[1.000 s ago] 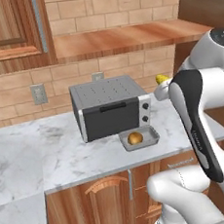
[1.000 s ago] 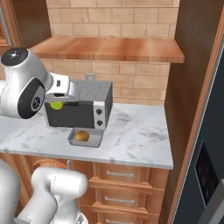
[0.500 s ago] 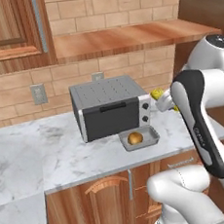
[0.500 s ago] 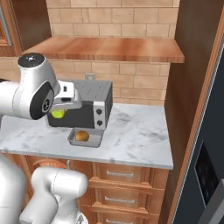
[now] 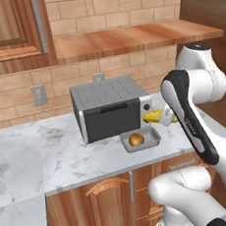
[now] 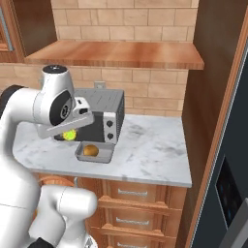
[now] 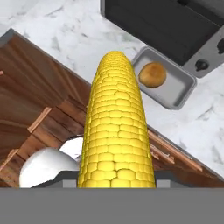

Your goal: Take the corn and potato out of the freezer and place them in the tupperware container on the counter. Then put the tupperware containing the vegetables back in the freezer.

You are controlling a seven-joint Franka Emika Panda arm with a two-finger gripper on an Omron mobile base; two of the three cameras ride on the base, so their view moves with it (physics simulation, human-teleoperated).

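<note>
The step in hand is carrying the corn (image 7: pixel 116 127) to the tupperware container (image 7: pixel 186 85). The gripper (image 5: pixel 166 117) is partly closed on the cob, which runs up the middle of the hand view and shows at centre right of the left base view, just right of the toaster oven (image 5: pixel 109 107). The potato (image 5: pixel 136 139) already lies inside the container, which stands on the counter (image 6: pixel 150 155) just in front of the oven. I judge the next move must bring the cob over the container's free part beside the potato, lower it, then release. The freezer (image 6: pixel 230 160) waits at the right edge.
</note>
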